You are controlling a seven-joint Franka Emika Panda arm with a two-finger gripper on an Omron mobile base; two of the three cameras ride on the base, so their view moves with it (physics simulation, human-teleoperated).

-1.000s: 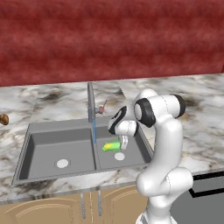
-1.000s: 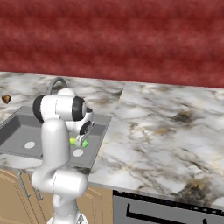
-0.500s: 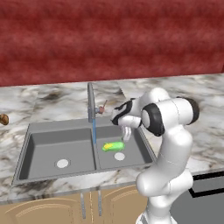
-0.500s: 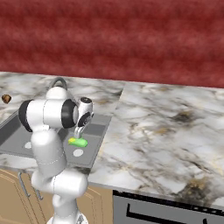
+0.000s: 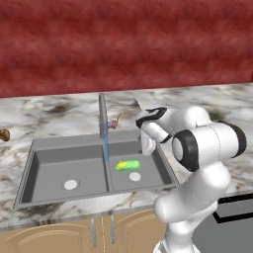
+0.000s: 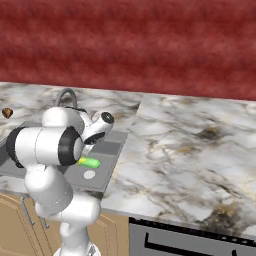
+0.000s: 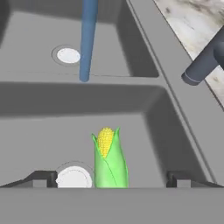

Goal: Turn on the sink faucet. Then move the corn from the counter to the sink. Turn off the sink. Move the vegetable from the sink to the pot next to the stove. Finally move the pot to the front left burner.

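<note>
The corn (image 5: 127, 164) lies in the right basin of the sink (image 5: 44, 170), beside its round white drain (image 5: 135, 176). My gripper (image 5: 148, 148) hangs open just above and to the right of the cob, apart from it. In the hand view the corn (image 7: 109, 159) points upward between my spread fingertips (image 7: 38, 179), with the gripper (image 7: 109, 181) holding nothing. The sink faucet (image 5: 103, 116) stands behind the basins, and a blue stream of water (image 5: 105, 148) falls from it near the divider. From the right, the corn (image 6: 89, 162) shows under my arm. The pot is out of view.
A small brown lump (image 5: 4, 134) sits on the counter (image 5: 59, 116) far left of the sink. The faucet's reddish-tipped lever (image 5: 116, 121) juts out close behind my hand. A corner of the black stove (image 5: 232, 220) shows at lower right. Wide marble stretches right of the sink (image 6: 190, 150).
My hand has lifted up and back from low in the right basin. The corn stays lying by the drain. The jaws remain wide.
</note>
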